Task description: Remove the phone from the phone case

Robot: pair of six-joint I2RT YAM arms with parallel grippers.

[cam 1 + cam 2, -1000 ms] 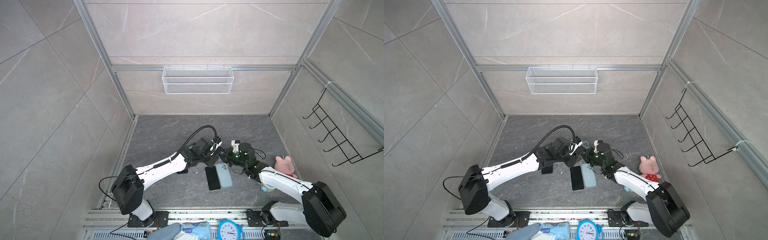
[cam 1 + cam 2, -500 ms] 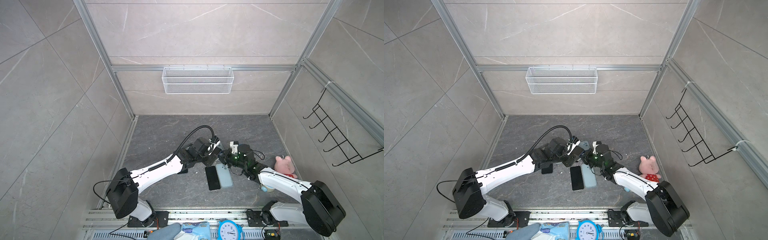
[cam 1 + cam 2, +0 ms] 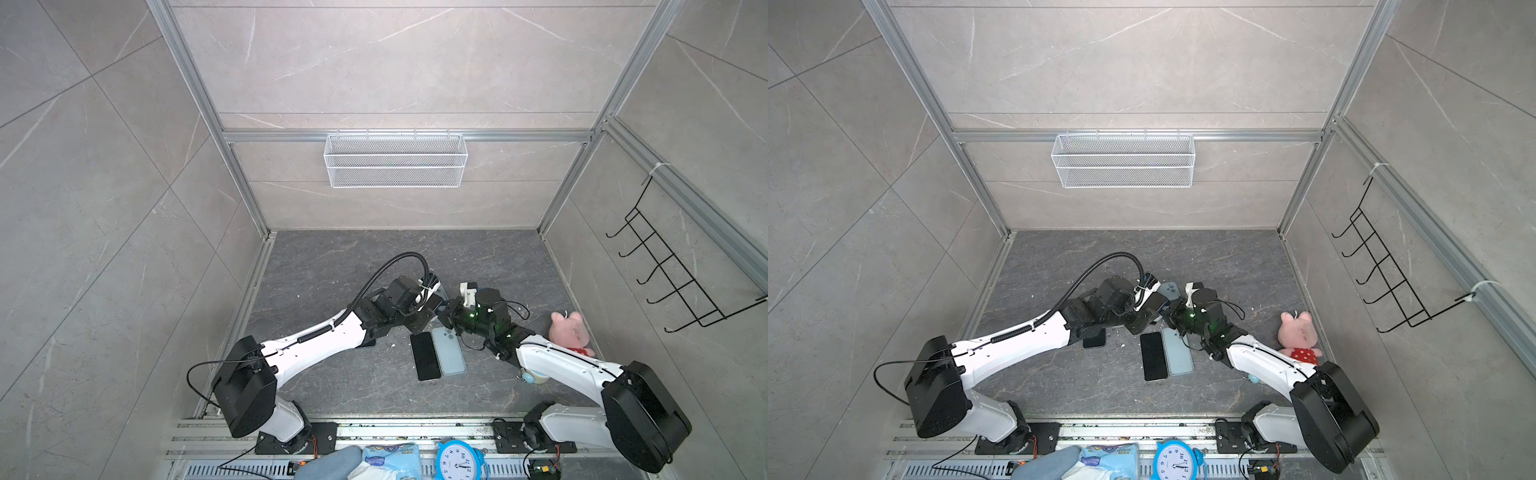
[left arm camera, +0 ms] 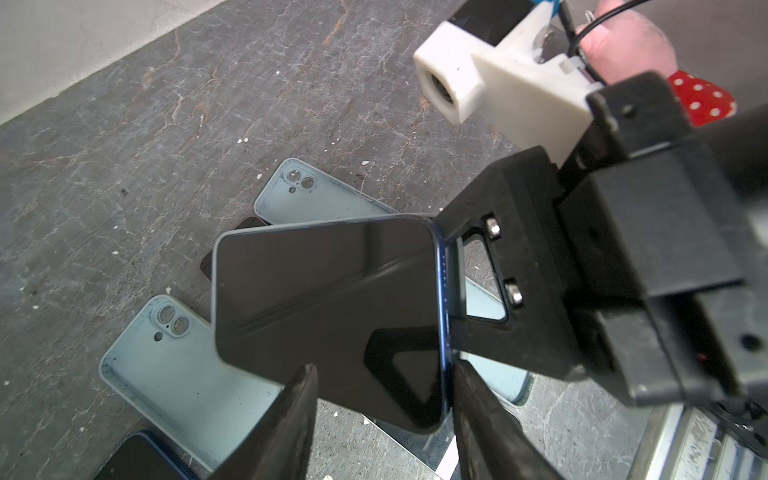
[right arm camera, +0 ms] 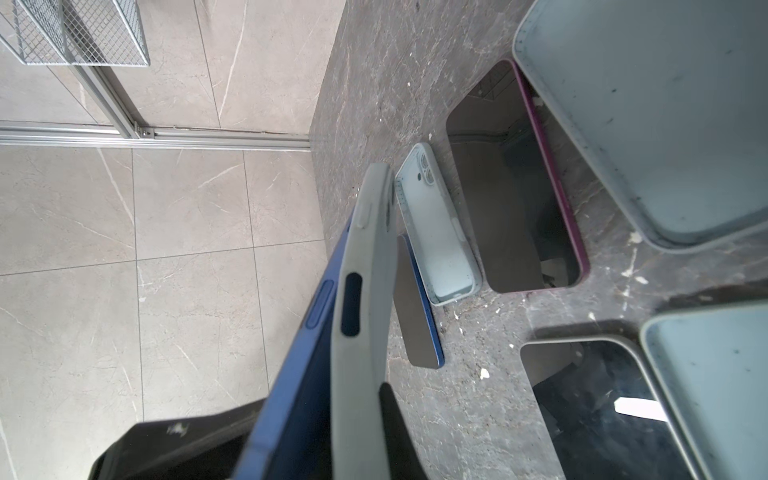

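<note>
The phone [image 4: 324,299] has a dark screen and a blue rim, and it is held up above the floor between the two arms. In the right wrist view its blue edge [image 5: 320,307] stands partly peeled out of the pale grey phone case [image 5: 365,291]. My right gripper [image 5: 328,399] is shut on the case's end, and it also shows as a black block [image 4: 455,286]. My left gripper [image 4: 382,370] is open, its fingers straddling the phone's near corner. One finger [image 4: 478,415] lies against the blue rim. In both top views the grippers [image 3: 432,307] [image 3: 1160,311] meet mid-floor.
Several loose phones [image 3: 424,355] and empty pale blue cases [image 3: 449,351] lie on the dark floor below the grippers. A pink plush pig [image 3: 567,328] sits at the right wall. A wire basket [image 3: 395,160] hangs on the back wall, a hook rack [image 3: 673,270] on the right.
The left gripper's fingers have narrowed around the phone's corner. Both arms have barely shifted, and the right gripper keeps its hold on the case.
</note>
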